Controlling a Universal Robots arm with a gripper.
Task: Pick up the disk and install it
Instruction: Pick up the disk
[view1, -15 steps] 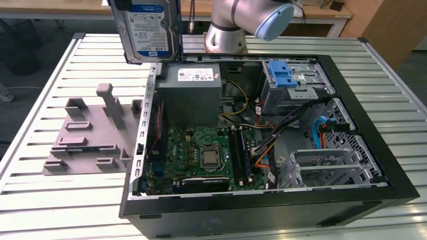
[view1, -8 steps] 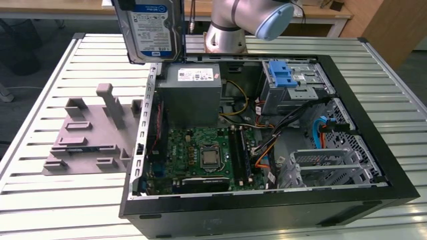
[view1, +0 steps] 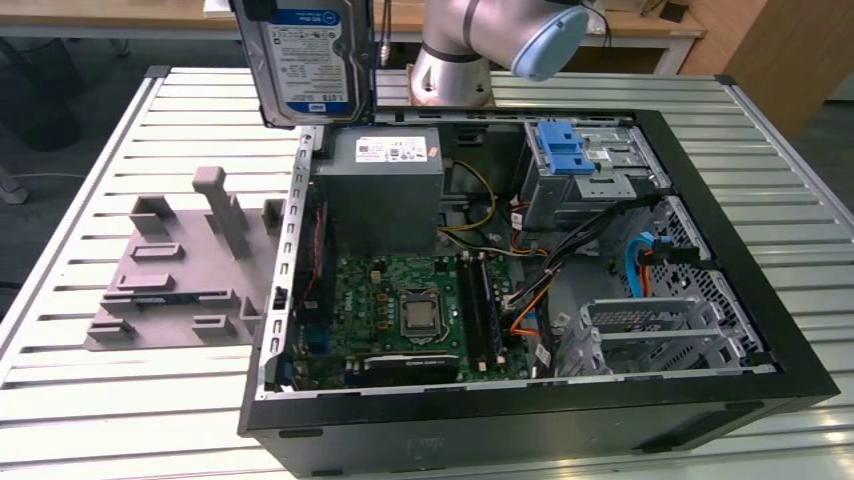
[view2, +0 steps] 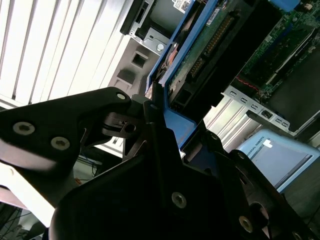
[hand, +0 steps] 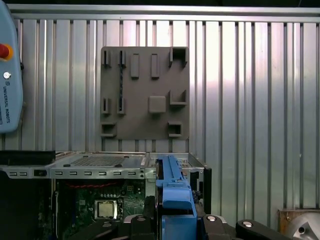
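The disk (view1: 307, 60) hangs upright in the air at the top of the exterior view, label facing the camera. It is above the far corner of the open computer case (view1: 534, 400), on the exterior view's left, just over the grey power supply box (view1: 384, 190). In the second wrist view my gripper (view2: 172, 125) is shut on the disk (view2: 210, 45), with black fingers clamped on its blue rail and its green circuit-board side showing. In the first wrist view the disk's blue rail (hand: 172, 190) stands between the fingers of my gripper (hand: 175, 220).
Inside the case lie the motherboard (view1: 407, 305), cables and a silver drive cage with a blue latch (view1: 587, 160). A grey fixture plate (view1: 180, 270) sits on the slatted table (view1: 107, 400) beside the case. The robot arm (view1: 494, 40) stands behind the case.
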